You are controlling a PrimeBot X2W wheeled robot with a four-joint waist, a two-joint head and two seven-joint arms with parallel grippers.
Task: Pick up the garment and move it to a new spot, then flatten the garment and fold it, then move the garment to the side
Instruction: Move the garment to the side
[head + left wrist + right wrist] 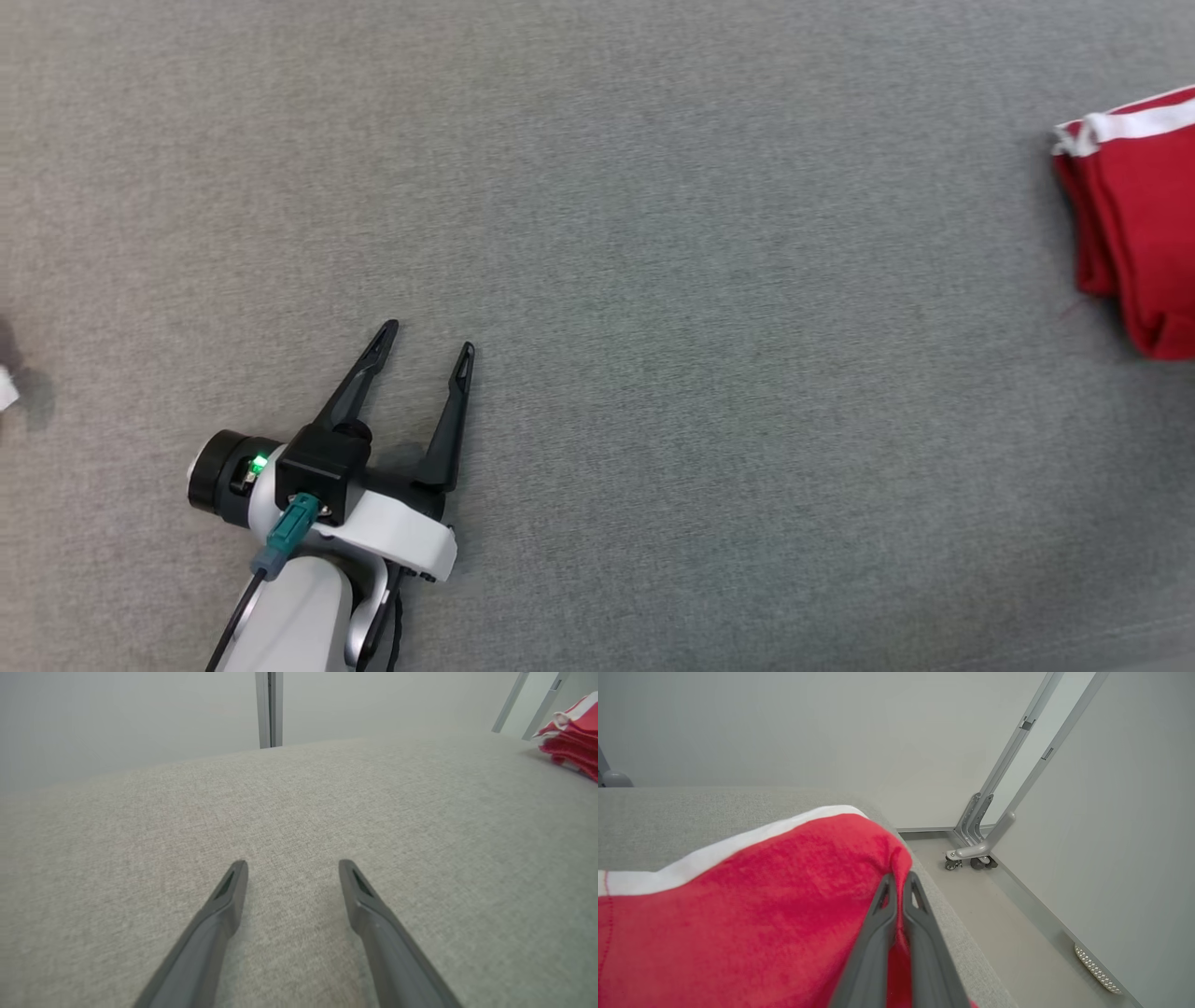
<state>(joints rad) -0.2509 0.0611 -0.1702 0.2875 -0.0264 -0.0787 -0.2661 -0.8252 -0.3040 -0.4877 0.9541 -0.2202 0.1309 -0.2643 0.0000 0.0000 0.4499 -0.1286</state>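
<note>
You have the folded red fabric garment with white trim [1134, 215] at the right edge of the grey cloth-covered table [653, 233], right claw [899, 877] clamped on its fold, left claw [428, 338] spread empty well apart; judged: folding done, release remains.

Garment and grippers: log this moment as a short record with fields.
garment: red with white trim, in layers, at the right edge of the head view
surface: grey fabric, with the garment lying near its right edge
left gripper: open, holding nothing, over bare surface far from the garment
right gripper: shut, pinching a pucker of the garment's red cloth at its fingertips
task stage: garment looks folded and is at the side
</note>
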